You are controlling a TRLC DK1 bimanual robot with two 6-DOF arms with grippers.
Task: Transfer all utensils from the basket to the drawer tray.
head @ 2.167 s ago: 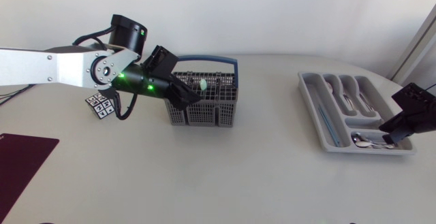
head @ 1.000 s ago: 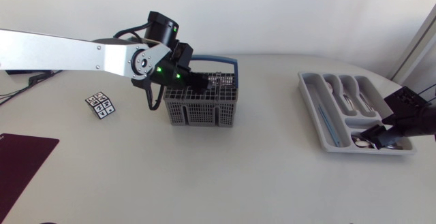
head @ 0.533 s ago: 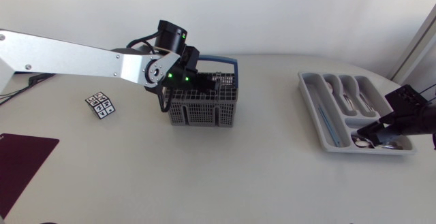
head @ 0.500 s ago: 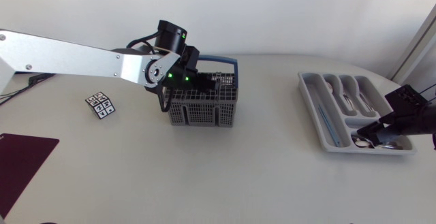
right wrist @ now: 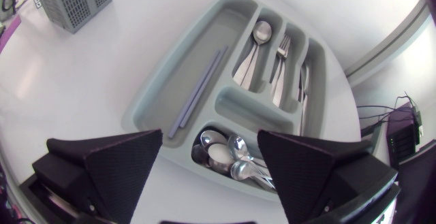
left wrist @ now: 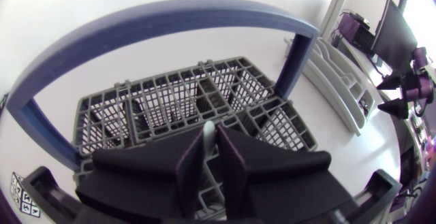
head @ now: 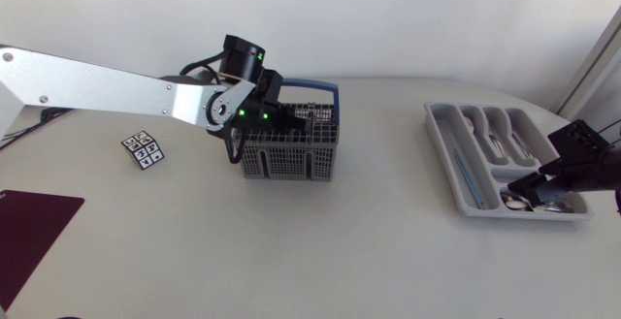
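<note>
Pinching utensil (left wrist: 208, 130) (long axis vertical) | in basket (left wrist: 170, 16) | left end effector (left wrist: 210, 148)

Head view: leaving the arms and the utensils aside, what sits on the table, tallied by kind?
Basket: 1
Drawer tray: 1
Patterned cube: 1
Dark red mat: 1
Total: 4

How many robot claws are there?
2. The left gripper is at the basket, shut on a pale utensil handle. The right gripper is open above the tray, over the small spoons.
</note>
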